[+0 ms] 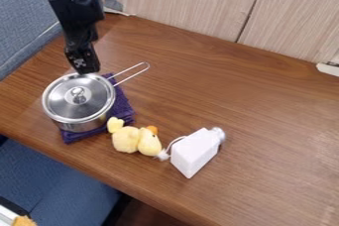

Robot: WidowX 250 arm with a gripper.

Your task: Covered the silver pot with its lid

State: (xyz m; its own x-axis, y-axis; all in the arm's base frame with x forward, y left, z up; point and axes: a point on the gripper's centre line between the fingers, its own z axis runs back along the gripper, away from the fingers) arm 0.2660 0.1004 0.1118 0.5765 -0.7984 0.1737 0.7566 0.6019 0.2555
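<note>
in the camera view, the silver pot stood on a folded purple cloth, near the front edge of the wooden table and toward its left end, its wire handle pointing to the back edge. the lid sat over the mouth, knob upward, seemingly level. the gripper hung at the pot's back rim; how far open it was could not be told, nor whether it touched the rim, but it had no visible hold on anything. pot and lid thus lay below it and toward the front edge. covering appeared complete, the step in hand being withdrawal: the next move called for a straight lift, without nudging the lid.
</note>
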